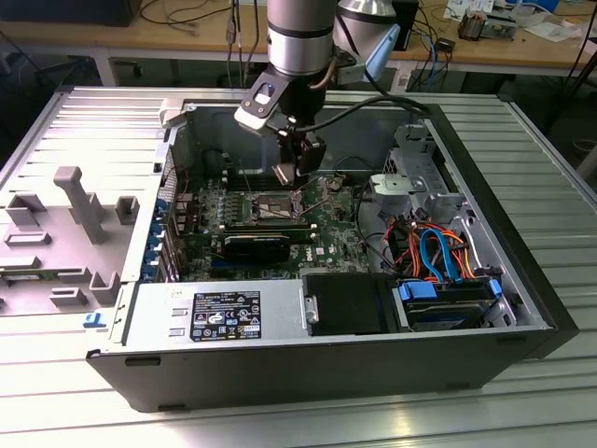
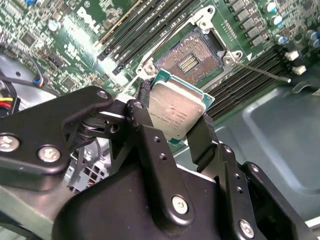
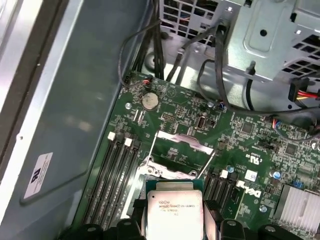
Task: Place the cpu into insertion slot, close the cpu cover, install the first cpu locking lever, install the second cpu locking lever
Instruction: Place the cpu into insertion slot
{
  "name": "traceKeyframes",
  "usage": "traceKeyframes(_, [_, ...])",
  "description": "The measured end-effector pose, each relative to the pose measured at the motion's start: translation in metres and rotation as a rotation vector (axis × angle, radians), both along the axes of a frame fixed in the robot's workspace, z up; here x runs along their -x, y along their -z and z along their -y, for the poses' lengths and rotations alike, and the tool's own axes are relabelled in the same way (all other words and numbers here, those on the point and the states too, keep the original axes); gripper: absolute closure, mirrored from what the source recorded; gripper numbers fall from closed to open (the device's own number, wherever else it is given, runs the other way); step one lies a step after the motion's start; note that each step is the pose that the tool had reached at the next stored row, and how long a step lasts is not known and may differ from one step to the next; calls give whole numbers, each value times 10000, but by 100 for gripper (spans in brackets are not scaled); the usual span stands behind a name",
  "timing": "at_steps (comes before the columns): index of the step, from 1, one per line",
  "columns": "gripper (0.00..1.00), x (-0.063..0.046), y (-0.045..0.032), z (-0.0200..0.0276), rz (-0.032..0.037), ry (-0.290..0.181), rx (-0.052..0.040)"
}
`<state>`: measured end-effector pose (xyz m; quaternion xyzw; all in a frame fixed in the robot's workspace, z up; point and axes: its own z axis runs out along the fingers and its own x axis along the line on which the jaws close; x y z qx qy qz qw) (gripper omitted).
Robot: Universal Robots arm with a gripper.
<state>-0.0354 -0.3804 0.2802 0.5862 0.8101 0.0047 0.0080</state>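
Note:
My gripper (image 1: 295, 174) hangs inside the open computer case, shut on the cpu (image 2: 175, 112), a flat square chip with a dull silver top and green edge. Its black fingers (image 2: 202, 139) pinch two opposite sides of the chip. The cpu (image 3: 173, 212) is tilted and held just above and to one side of the insertion slot (image 2: 192, 54), whose dark contact field lies bare. On the far side of the insertion slot (image 3: 167, 172) the cpu cover (image 3: 182, 141) stands raised. Two thin locking levers (image 3: 207, 162) angle up beside it, and one lever (image 2: 260, 70) sticks out over the memory slots.
Long memory slots (image 3: 117, 170) flank the socket. A black card (image 1: 256, 245) lies across the green motherboard (image 1: 326, 229) nearer the camera. A grey drive cage (image 1: 415, 177) and coloured cables (image 1: 438, 252) fill the exterior view's right. The case walls (image 1: 177, 168) close in.

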Motion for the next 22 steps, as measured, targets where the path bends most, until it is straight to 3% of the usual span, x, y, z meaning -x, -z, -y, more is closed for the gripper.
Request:
traceKeyframes(6, [46,0,64,-2,1,594,-2])
traceKeyframes(11, [46,0,136,-5,4,1414,-5])
traceKeyframes(15, [46,6,171,-13,58,1825,-9])
traceKeyframes(22, [46,56,310,-24,59,2544,-7])
